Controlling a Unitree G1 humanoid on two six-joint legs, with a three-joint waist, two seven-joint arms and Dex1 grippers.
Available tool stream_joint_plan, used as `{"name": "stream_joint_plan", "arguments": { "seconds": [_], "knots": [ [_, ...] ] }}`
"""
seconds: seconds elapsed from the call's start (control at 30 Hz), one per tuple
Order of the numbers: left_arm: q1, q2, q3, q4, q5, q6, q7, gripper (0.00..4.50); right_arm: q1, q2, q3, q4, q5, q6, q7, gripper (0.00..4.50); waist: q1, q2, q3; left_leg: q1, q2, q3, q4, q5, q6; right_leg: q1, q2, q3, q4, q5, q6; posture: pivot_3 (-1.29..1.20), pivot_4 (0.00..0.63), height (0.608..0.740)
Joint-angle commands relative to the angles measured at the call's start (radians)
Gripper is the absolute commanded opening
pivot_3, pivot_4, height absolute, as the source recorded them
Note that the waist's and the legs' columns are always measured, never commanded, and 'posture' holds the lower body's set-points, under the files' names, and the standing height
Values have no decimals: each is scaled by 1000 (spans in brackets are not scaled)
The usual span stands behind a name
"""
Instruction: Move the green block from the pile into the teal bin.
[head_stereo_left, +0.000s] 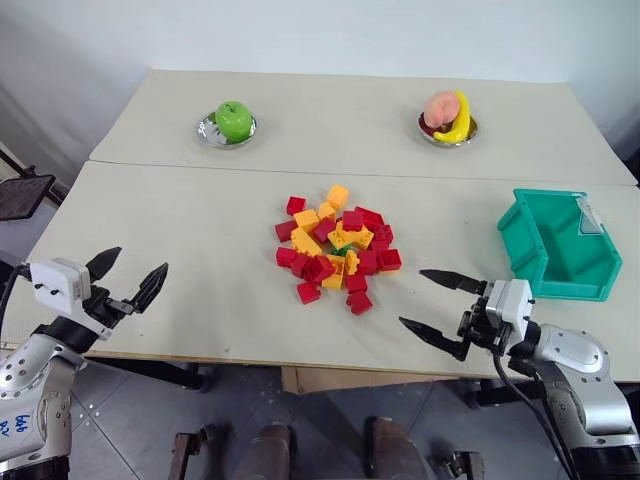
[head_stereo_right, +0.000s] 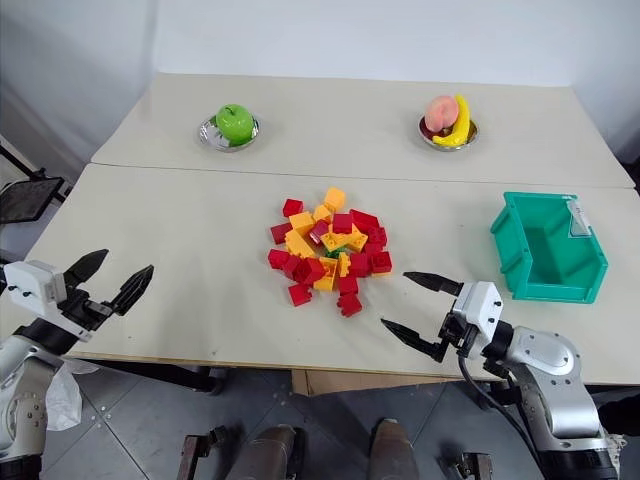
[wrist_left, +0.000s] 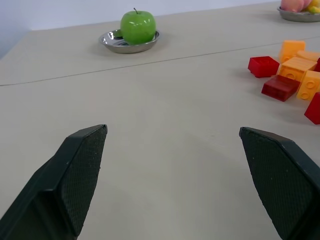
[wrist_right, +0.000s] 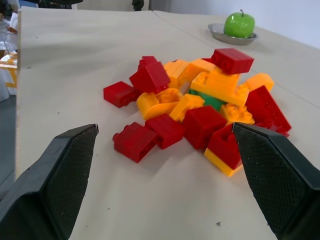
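While the pile (head_stereo_left: 337, 247) sits mid-bench with the green block (wrist_right: 207, 100) buried inside, the teal bin (head_stereo_left: 556, 246) stands near the right edge. Both the left gripper (head_stereo_left: 128, 279) and right gripper (head_stereo_left: 441, 304) hover at the front edge, fingers spread apart, empty.

white label on teal bin (head_stereo_left: 556, 248), unreadable

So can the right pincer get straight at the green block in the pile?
Probably not cleanly. The right pincer is open facing the pile, but the green block is buried under orange and red bricks.
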Motion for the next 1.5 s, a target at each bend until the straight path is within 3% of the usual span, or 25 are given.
{"name": "stream_joint_plan", "arguments": {
  "seconds": [0.03,0.3,0.57,0.67,0.73,0.87,1.0,1.03,1.13,1.3,1.5],
  "knots": [
    [6,21,-18,-51,19,-30,-22,4500,-11,4,-8,-7,7,-9,-7,4483,0,0,0,0,0,0,0,0,0,0,0,0,0,0,0,0,150,740],
    [-4,134,-142,-117,-19,-81,-305,4500,-34,-34,-48,39,30,-8,37,4483,0,0,0,0,0,0,0,0,0,0,0,0,-1,0,0,0,150,740],
    [-66,188,-221,-121,-61,-52,-458,4500,-67,-115,-97,189,21,-62,145,1867,0,0,0,0,0,1,0,0,0,1,0,0,-1,0,0,0,150,740],
    [-86,177,-237,-107,-53,-52,-471,3917,-90,-101,-63,149,34,-27,144,857,-7,0,0,0,1,1,0,0,0,1,1,0,0,0,0,0,150,740],
    [-96,172,-246,-105,-52,-49,-472,3282,-107,-91,-29,117,34,10,137,98,-7,0,0,0,2,1,0,0,0,1,2,0,1,0,0,0,150,740],
    [-105,163,-267,-114,-47,-39,-469,2143,-229,-51,140,16,-21,265,14,0,-7,0,0,0,2,1,1,0,0,1,2,0,1,1,-1,0,150,740],
    [-122,163,-276,-117,-62,-8,-464,2143,-402,64,297,-5,-88,420,-86,0,-8,0,0,0,3,0,1,0,-1,-1,2,0,1,1,-2,0,150,740],
    [-128,166,-276,-120,-72,19,-457,2320,-449,100,330,14,-105,444,-101,0,-7,0,0,0,3,0,1,0,-1,-2,2,0,1,1,-2,0,150,740],
    [-138,177,-277,-127,-87,64,-460,2971,-565,190,389,109,-156,479,-146,0,-6,0,0,-1,3,0,1,0,-1,-3,2,0,2,1,-2,0,150,740],
    [-134,180,-256,-139,-81,72,-449,4490,-712,270,409,341,-255,426,-208,0,-3,0,0,-2,3,0,1,0,-1,-4,2,-1,3,2,-3,0,150,740],
    [-127,167,-246,-157,-67,58,-421,4490,-815,295,364,628,-319,277,-242,0,-25,0,0,-2,3,2,0,0,-2,-7,2,-2,5,2,-4,0,150,740]
  ]
}}
